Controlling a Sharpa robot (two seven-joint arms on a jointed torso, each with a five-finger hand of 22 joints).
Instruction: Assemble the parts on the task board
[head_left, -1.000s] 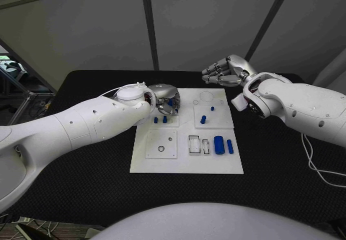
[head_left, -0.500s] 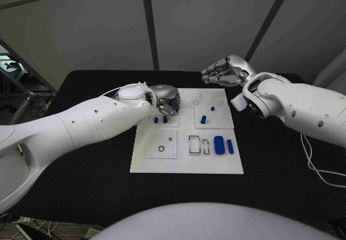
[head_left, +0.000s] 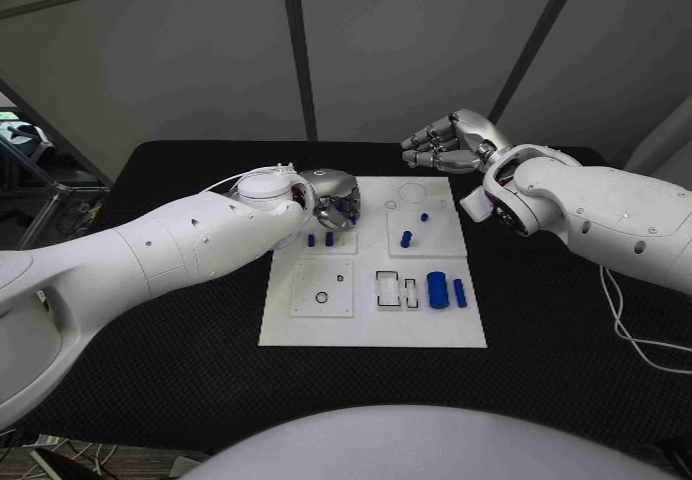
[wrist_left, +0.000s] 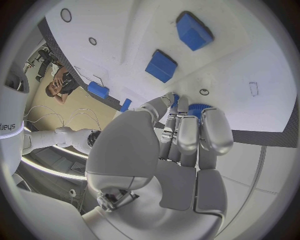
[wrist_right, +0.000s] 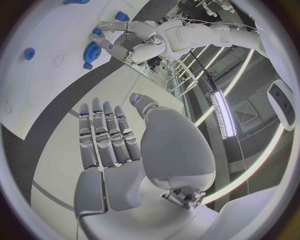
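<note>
The left hand's fingers are curled narrow around a small blue part, pinching it over the board near its far-left corner; the left hand hangs just above the two upright pegs in the left far tile. The right hand is raised beyond the board's far-right corner, over the worktop, its fingers loosely extended side by side and holding nothing. The likely trouble is at the left hand: the grip on the part looks shallow, so it could slip, or tilt and jam if lowered off-centre onto its seat; the knuckles could also knock the nearby pegs over. I cannot tell how well the part lines up with any hole beneath it. As for recesses, the tray near the board's right edge looks empty, with a thick blue cylinder and a thinner one lying just beside it; the right far tile carries two more small blue pieces.
</note>
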